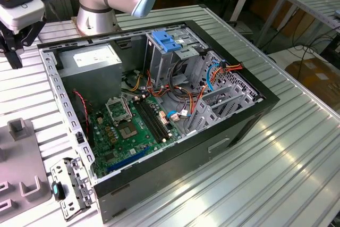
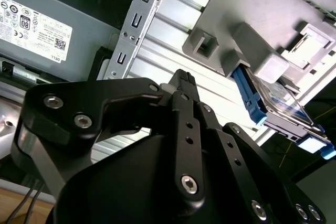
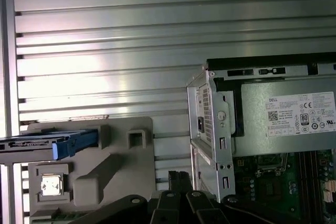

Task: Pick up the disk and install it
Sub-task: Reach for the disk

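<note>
Disk untouched, parked on edge in the grey holder block, off to 1 side of the pincer and apart from it. Pincer: 2 black fingers pressed together, nothing between them; hangs over the ribbed metal table, just off the case corner. Holder lies close by; its upright slot likely keeps the disk's flat faces free for a grasp, blue carrier bracket framing it. On the pincer's opposite side, open computer case, laid lid-off so the bays face up. Power supply fills its closest corner; farther off, drive cage with blue latch, seemingly where the disk belongs. Pick-up not begun.
</note>
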{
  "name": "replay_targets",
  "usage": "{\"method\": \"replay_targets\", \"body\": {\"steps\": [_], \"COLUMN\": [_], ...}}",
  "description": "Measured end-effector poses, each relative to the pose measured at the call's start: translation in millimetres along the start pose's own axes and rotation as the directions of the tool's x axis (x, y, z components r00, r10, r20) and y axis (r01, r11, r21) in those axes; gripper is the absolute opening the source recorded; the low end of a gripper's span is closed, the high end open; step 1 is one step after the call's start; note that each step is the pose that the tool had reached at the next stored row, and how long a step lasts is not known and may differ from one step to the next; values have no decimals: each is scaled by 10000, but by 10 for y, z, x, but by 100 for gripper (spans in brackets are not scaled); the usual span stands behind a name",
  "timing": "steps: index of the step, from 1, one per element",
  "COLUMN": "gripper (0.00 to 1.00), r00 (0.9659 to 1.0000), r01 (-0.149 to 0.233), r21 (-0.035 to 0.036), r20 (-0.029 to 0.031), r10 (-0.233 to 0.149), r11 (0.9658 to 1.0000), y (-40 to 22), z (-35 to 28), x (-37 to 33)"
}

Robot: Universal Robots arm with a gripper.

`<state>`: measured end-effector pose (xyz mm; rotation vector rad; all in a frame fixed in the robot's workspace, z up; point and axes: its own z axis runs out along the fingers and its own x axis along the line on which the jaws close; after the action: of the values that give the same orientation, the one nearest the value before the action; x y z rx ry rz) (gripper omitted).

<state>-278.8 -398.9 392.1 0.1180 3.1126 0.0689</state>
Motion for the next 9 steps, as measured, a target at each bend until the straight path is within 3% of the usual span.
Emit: {"method": "replay_targets", "body": {"steps": [9], "gripper": [11], "r00": [10000], "r01": [0], "r21": [0], "r20": [1], "r10": [0], "r11": [10000], "y": [-9], "z": [-2], "x": [118]}}
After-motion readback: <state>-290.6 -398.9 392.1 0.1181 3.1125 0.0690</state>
